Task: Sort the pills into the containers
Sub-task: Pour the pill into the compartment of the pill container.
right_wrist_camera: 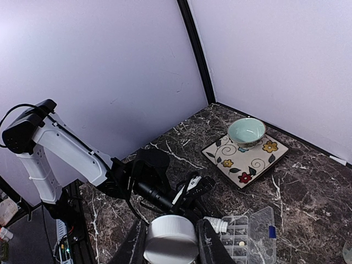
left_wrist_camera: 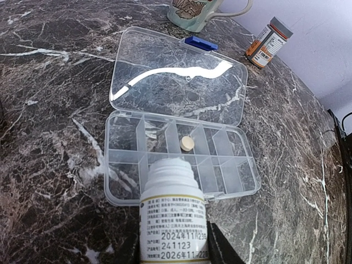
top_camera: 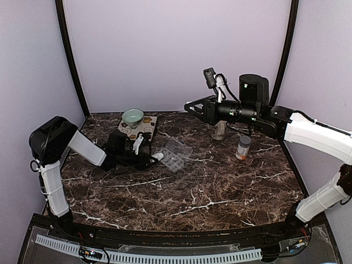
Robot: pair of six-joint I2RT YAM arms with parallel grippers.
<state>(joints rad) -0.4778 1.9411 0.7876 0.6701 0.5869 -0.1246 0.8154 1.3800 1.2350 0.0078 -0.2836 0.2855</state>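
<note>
On the dark marbled counter [top_camera: 220, 192], largest to smallest:

1. Square flowered plate [top_camera: 145, 127], far left, carrying a pale green bowl [top_camera: 132, 116].

2. Pill organizer [left_wrist_camera: 181, 165], left of centre, just ahead of the left arm. Clear flat box with two rows of cells; its hinged lid [left_wrist_camera: 176, 77] is thrown fully back and lies flat on the stone. It looks light, thin-walled and stiff, and would likely skate on the polished top if nudged. Best steadied by the outer wall or a short end, not by the lid, whose hinge looks weak.

3. Patterned mug [left_wrist_camera: 192, 11], just beyond the lid.

4. Orange bottle [left_wrist_camera: 268, 39], capped and upright, well apart to the right.

5. White bottle [left_wrist_camera: 171, 209], uncapped. The left gripper [left_wrist_camera: 173, 250] is clenched round its body, with the mouth over the near row of cells. It is smooth and light; tipping should be gentle, I judge, or pills will spill in a rush.

6. White cap [right_wrist_camera: 169, 228], pinched in the right gripper [right_wrist_camera: 173, 250], which hangs high above the counter.

7. One round tan pill [left_wrist_camera: 187, 143], in a middle cell of the far row. Small and hard, it would probably roll or bounce. All other cells look bare.
</note>
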